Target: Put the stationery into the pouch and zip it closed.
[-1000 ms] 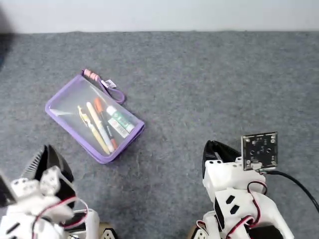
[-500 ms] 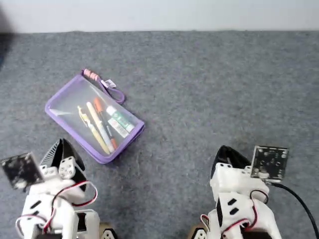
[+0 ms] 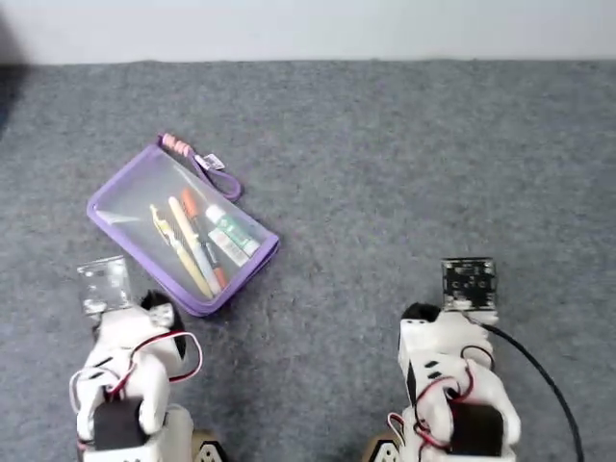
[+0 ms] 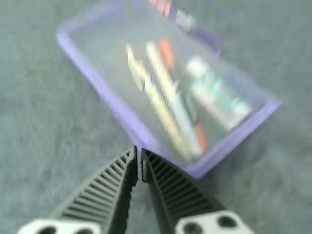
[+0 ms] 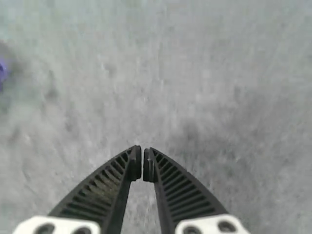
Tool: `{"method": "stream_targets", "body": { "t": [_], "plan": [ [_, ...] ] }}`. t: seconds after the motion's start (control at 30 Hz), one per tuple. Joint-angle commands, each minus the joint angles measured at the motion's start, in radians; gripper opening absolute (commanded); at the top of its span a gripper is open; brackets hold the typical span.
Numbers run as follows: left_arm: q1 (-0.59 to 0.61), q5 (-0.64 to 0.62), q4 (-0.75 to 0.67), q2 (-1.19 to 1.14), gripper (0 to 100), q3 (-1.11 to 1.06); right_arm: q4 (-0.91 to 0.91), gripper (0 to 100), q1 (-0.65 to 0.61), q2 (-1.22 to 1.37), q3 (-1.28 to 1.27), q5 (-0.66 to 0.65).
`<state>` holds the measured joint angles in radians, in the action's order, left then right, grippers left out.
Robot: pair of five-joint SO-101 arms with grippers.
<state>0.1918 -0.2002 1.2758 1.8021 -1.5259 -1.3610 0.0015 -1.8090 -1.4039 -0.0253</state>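
Pouch holds stationery; L gripper nearer.
We find the pouch on the grey mat, just ahead of the L tips, which are pressed together & empty. Long axis runs diagonal, zip pull at far end. R gripper, likewise pressed together, sits well apart. L wrist view resolves tip-to-edge gap; high view the pull.

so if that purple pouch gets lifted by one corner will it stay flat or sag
Probably sags: the pouch looks like thin see-through mesh. The pens and tube lie loose inside, so they would likely slide to the low end. Pushed, it may drag on the grey mat.
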Motion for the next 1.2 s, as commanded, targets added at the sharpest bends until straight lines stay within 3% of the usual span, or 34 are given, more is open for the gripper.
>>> {"method": "stream_targets", "body": {
  "t": [0.0,0.4,1.17],
  "plan": [
    [0.003,0.012,-0.02,0.011,1,-0.056,0.027,1.5,0.007,-0.005,-0.094,-0.015],
    [0.011,0.018,-0.023,0.012,1,-0.157,0.051,1.5,0.008,-0.004,-0.281,-0.017],
    [0.011,0.015,-0.02,0.012,1,-0.157,0.051,1.5,0.004,-0.005,-0.279,-0.017]
  ]
}}
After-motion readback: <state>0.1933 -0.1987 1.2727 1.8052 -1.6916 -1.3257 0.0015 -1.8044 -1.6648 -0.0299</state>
